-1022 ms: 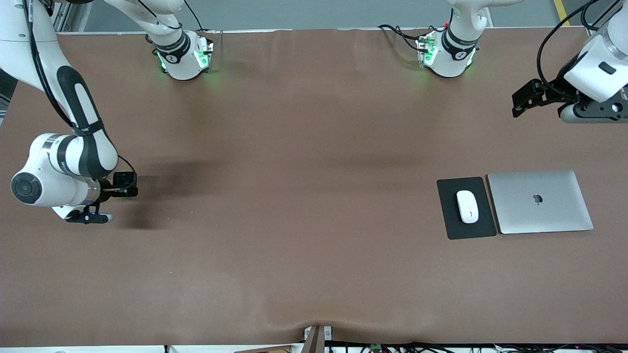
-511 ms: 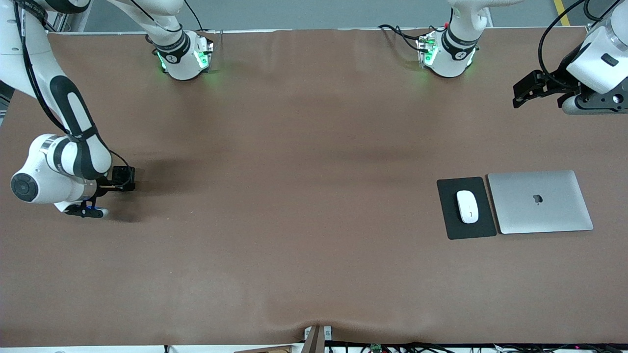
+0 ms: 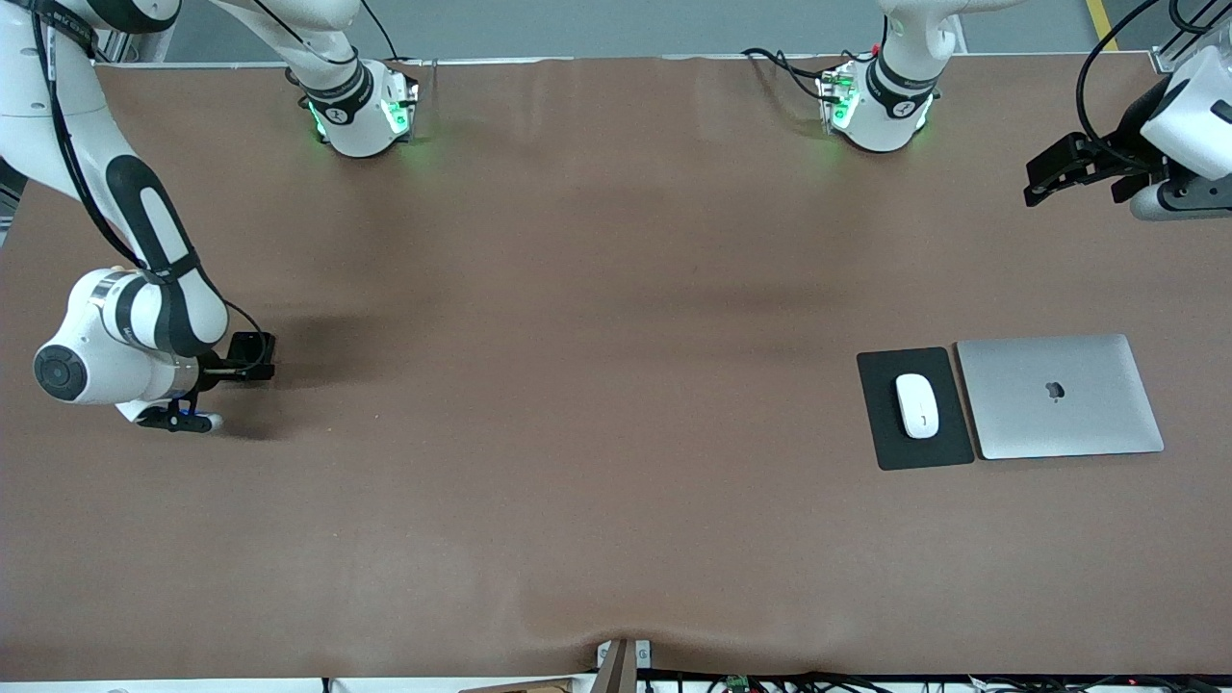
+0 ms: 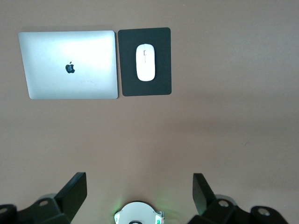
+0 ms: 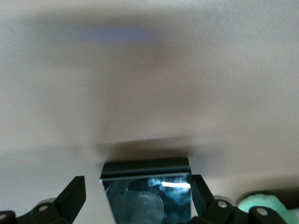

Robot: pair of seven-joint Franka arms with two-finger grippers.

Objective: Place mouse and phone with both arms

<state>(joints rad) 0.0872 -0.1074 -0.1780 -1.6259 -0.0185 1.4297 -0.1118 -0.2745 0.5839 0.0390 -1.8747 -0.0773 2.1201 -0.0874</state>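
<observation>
The white mouse (image 3: pixel 917 405) lies on the dark mouse pad (image 3: pixel 881 433), toward the left arm's end of the table; it also shows in the left wrist view (image 4: pixel 145 62). My left gripper (image 3: pixel 1044 178) is open and empty, high over the table's edge at that end (image 4: pixel 140 184). My right gripper (image 3: pixel 253 355) is low over the table at the right arm's end. In the right wrist view the black glossy phone (image 5: pixel 147 196) sits between its open fingers (image 5: pixel 138 186). One finger is at the phone's edge and the other stands apart from it.
A closed silver laptop (image 3: pixel 1059 397) lies beside the mouse pad, toward the left arm's end. Both arm bases (image 3: pixel 361 106) stand along the table's edge away from the front camera. The brown table (image 3: pixel 597 385) stretches between the two arms.
My left gripper has drawn back toward the table's edge at its own end. My right arm's wrist has shifted slightly over the same spot. The mouse has not moved.
</observation>
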